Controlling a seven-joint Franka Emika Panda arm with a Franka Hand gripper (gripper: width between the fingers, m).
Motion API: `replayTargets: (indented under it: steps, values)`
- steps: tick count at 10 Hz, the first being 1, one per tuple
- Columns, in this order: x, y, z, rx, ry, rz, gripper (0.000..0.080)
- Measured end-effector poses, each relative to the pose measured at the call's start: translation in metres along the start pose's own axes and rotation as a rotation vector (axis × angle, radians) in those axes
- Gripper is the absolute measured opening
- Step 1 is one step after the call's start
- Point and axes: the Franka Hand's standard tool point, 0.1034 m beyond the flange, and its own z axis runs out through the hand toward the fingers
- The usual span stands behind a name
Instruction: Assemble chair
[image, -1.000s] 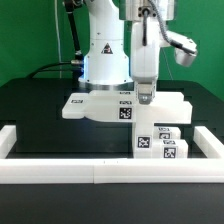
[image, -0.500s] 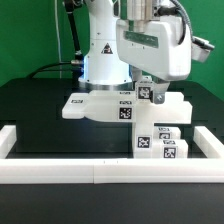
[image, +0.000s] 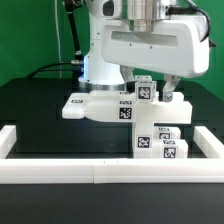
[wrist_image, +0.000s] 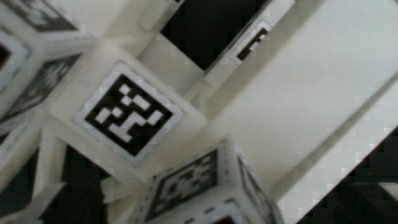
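The chair's flat white slab (image: 90, 106) lies mid-table with a tag near its left end. A small upright tagged block (image: 145, 92) stands on it. My gripper (image: 152, 95) hangs over that block, open. One finger (image: 168, 93) stands off to the exterior view's right of the block, with a gap between them. In the wrist view the tagged block (wrist_image: 196, 190) sits between the dark jaw edges without touching either. A larger tagged face (wrist_image: 125, 110) fills the middle. Two tagged cubes (image: 147, 144) (image: 172, 151) rest in front of the slab.
White border rails run along the front (image: 100, 172), left (image: 10, 140) and right (image: 210, 150) of the black table. The arm's white base (image: 105, 60) stands behind the slab. A chunkier white block (image: 176, 112) adjoins the slab's right end.
The hand has turned about its vertical axis, from edge-on to broad face toward the exterior camera, staying over the same tagged block. The furniture pieces have not moved.
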Motion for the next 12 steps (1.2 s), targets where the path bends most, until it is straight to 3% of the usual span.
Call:
replayTargets:
  steps: [7, 8, 9, 11, 12]
  values:
    - [0.0013, 0.0009, -0.0003, 0.000, 0.002, -0.438, 0.0649]
    - [0.0015, 0.0011, -0.0002, 0.000, 0.002, -0.450, 0.0515]
    - [0.0015, 0.0012, -0.0001, 0.000, 0.002, -0.449, 0.0515]
    - [0.0015, 0.0012, 0.0000, 0.000, 0.002, -0.449, 0.0267]
    - [0.0015, 0.0012, 0.0001, 0.000, 0.002, -0.427, 0.0267]
